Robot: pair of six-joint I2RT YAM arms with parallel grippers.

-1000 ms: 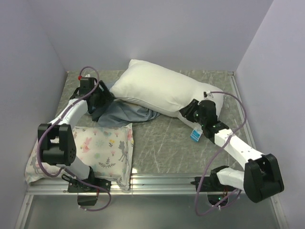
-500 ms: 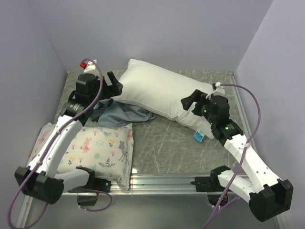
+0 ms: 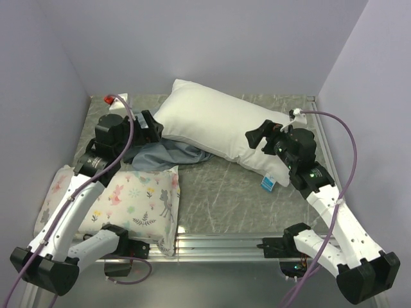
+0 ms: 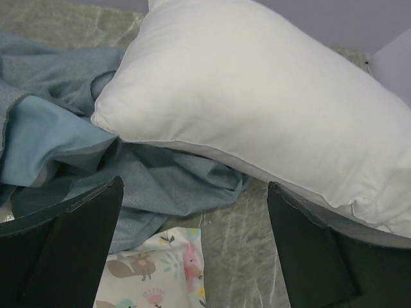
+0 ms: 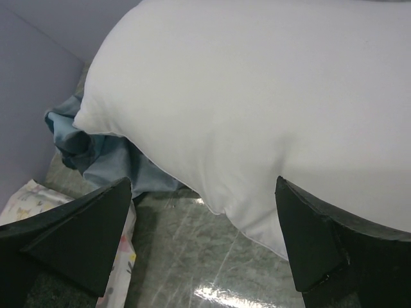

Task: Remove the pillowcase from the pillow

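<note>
At the table's (image 3: pixel 218 186) back, the pillow (image 3: pixel 221 125) lies bare, with the pillowcase (image 3: pixel 168 155) heaped by its left end, possibly pinned under that corner. The left gripper (image 3: pixel 149 126) and right gripper (image 3: pixel 259 137) are both spread and empty. Removal looks done; next move is to pull the arms clear.

- Between the wide-spread fingers of the left gripper (image 4: pixel 192 186) lies the crumpled pillowcase (image 4: pixel 58 128). The pillow (image 4: pixel 257 83) fills the room ahead.
- Just short of those fingertips the floral pillow (image 4: pixel 160 269) blocks the near side, with a strip of bare table (image 4: pixel 247 263) beside it.
- The pillow bulks across the parted fingers of the right gripper (image 5: pixel 202 183), with open table beneath.
- Past the finger nearest the wall (image 5: pixel 32 96), fabric crowds in, possibly leaving no gap.
</note>
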